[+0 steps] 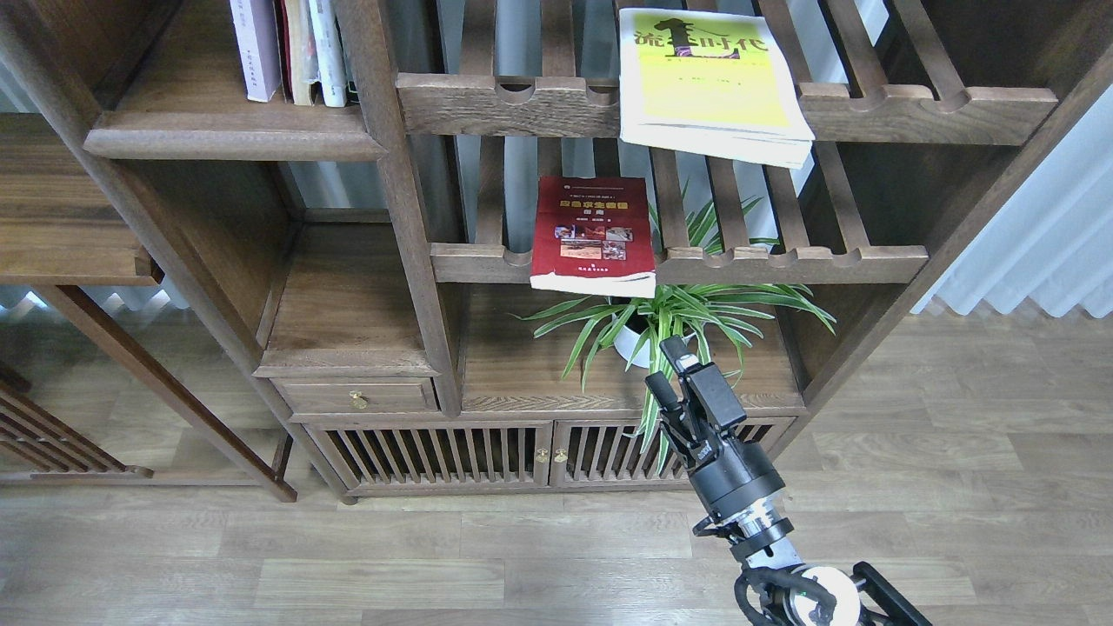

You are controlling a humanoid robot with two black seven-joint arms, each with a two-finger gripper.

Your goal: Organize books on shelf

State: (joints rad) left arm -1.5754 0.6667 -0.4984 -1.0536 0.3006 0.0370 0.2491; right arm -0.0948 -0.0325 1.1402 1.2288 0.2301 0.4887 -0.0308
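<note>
The right claw (pixel 668 372) hangs in front of the lower part of the bookcase, its two dark fingers (pixel 674 352) a little apart and gripping nothing, pointed up and away toward the spider plant (pixel 678 313). The plant stands in a white pot (pixel 628 343) on the solid board above the slatted cabinet doors (pixel 487 452). The left claw is out of view.

A dark red book (pixel 593 233) with small photos on its cover lies flat on the middle slatted rack (pixel 783 261), its near edge jutting past the scalloped front rail. Above it and to the right, a yellow-green book (pixel 709 83) with black Chinese characters lies flat on the upper slatted rack (pixel 922 113), likewise overhanging the rail toward the viewer.

At far left, on the solid dark-brown shelf (pixel 226 130) with its thick rounded front edge, a pale lavender book (pixel 255 48) stands upright at the left end of a short row of other volumes (pixel 315 52) (their tops run out of the frame). The row presses against the bookcase's upright post (pixel 391 200).

A small drawer (pixel 356 396) with a brass knob sits under the lower left compartment, and pale curtains (pixel 1035 252) hang at right above the wood-plank floor (pixel 348 565).
</note>
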